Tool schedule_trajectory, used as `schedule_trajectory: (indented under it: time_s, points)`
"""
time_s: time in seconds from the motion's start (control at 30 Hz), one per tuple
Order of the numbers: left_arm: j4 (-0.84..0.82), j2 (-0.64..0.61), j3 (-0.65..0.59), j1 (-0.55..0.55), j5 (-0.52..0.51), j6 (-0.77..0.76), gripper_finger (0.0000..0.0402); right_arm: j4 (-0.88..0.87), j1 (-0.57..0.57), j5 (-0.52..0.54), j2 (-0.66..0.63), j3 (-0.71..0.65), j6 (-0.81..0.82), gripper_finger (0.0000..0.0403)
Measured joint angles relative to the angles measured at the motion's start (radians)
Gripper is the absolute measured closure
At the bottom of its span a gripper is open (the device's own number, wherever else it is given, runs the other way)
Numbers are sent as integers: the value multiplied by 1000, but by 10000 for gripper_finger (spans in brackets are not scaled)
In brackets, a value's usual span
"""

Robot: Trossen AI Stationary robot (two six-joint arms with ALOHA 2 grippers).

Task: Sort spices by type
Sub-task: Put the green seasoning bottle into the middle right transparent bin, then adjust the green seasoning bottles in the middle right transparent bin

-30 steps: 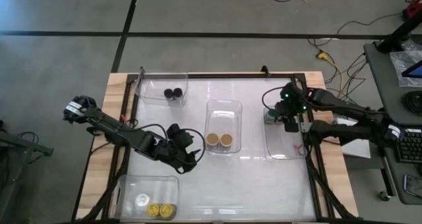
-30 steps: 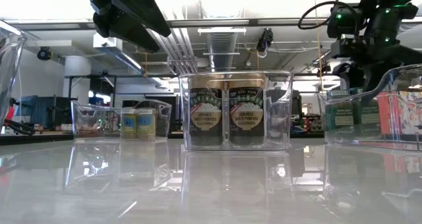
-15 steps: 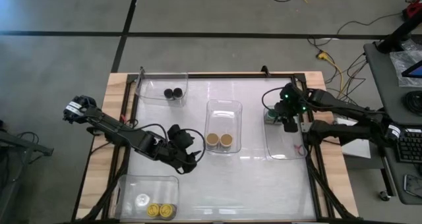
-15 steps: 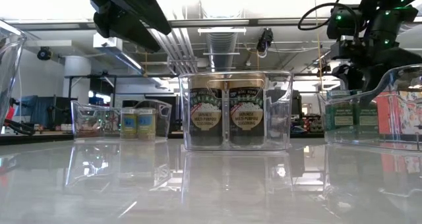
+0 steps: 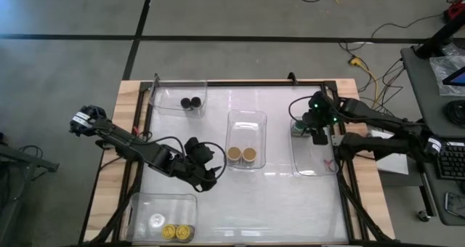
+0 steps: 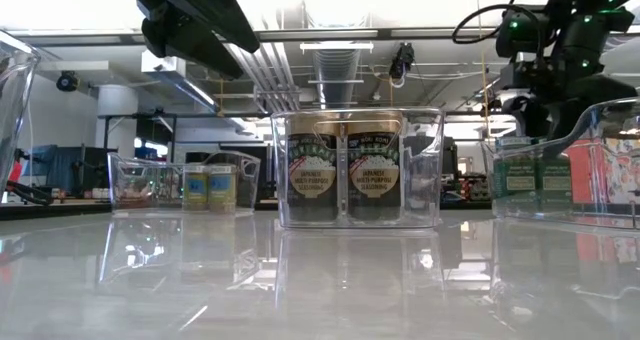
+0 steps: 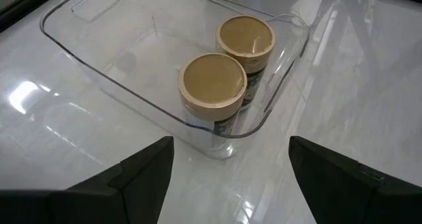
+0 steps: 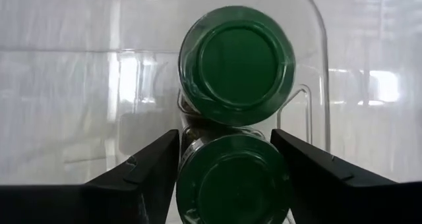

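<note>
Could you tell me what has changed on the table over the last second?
Very little. The right gripper, over the two green-lidded round spice jars in the clear plastic bin at the right, has spread its fingers a little wider. The left gripper stays open near the tan-lidded jars; all jars and bins are unmoved.

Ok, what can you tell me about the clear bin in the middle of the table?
The middle bin is a clear, rounded-corner rectangular plastic tub with glossy walls and an open top, standing upright on the white table. Two tan-lidded spice jars stand side by side, touching, at its end nearer the front edge; the rest of it is bare. In the low view their dark labels show through its wall. The left claw hangs open beside it, not touching.
</note>
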Motion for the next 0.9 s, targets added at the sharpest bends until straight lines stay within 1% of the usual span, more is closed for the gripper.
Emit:
schedule_trajectory:
  time_s: [0.2,0.37,0.47,0.57,0.7,0.9]
  points:
    - [-1,0,0,0,0,8,119,-7,0,0,-23,18,2,161]
    - [-1,0,0,0,0,8,119,-59,1,-3,-46,59,19,147]
    - [-1,1,0,0,0,9,119,-98,1,-29,-63,97,35,138]
    - [-4,1,0,0,0,9,119,-123,1,-65,-85,139,85,128]
    - [-5,1,0,0,-2,8,119,-226,1,-80,-109,180,151,118]
    - [-5,1,0,0,-6,8,119,-406,0,-79,-123,171,237,120]
